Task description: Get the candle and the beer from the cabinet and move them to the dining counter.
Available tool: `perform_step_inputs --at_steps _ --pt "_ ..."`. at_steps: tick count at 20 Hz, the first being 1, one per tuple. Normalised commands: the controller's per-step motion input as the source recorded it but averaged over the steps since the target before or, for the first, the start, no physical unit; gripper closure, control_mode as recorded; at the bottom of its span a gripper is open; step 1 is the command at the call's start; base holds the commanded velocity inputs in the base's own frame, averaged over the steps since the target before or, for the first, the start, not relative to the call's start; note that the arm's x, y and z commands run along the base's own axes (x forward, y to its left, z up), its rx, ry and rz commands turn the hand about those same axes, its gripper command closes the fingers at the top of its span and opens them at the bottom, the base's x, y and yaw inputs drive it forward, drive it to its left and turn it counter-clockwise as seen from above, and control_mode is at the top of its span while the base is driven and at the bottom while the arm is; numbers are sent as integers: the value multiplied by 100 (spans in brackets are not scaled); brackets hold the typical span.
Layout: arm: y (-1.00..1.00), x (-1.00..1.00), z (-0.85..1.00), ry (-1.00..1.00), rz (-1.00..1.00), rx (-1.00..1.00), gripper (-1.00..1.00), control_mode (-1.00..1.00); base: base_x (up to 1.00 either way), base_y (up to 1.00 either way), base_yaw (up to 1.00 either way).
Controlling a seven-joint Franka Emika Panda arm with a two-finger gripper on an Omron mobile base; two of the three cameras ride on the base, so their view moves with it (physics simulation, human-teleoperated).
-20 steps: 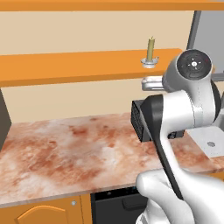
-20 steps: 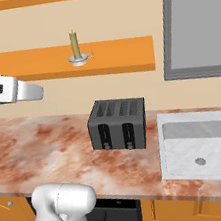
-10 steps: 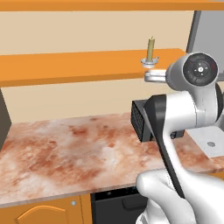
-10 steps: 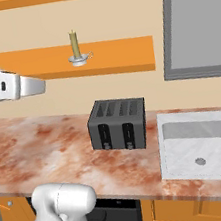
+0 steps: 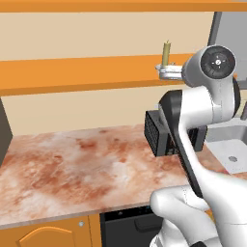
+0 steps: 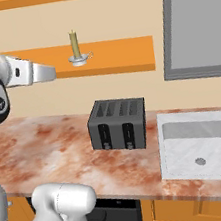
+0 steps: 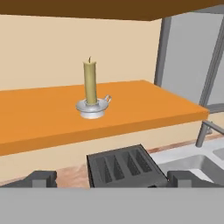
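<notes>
Candle (image 7: 90, 83) upright near right end of cabinet (image 7: 144, 107) shelf; claw (image 7: 111, 179) released, apart from it; black toaster (image 6: 118, 124) below on tabletop (image 6: 47, 148), sink (image 6: 201, 146) beside

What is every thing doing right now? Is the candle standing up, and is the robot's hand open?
candle: upright in its dish on the shelf, unlit, not held.
cabinet: open shelf, holding the candle.
gripper: open, empty, facing the candle from a distance.
toaster: upright on the marble worktop, slots empty.
sink: empty, no water running.
</notes>
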Motion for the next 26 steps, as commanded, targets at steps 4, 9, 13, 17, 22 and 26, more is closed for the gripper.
perform_step_inputs --at_steps 4,9,13,17,22,26 --pt "-11 49 4 4 0 0 -100 -100 0 0 0" --pt "-21 50 0 0 8 0 -100 -100 0 0 0" --pt "-22 53 0 0 14 0 -100 -100 0 0 0" --pt "-14 59 2 1 11 0 -100 -100 0 0 0" --pt "-9 51 0 3 9 0 -100 -100 0 0 0" --pt "-9 47 -1 1 8 0 -100 -100 0 0 0"
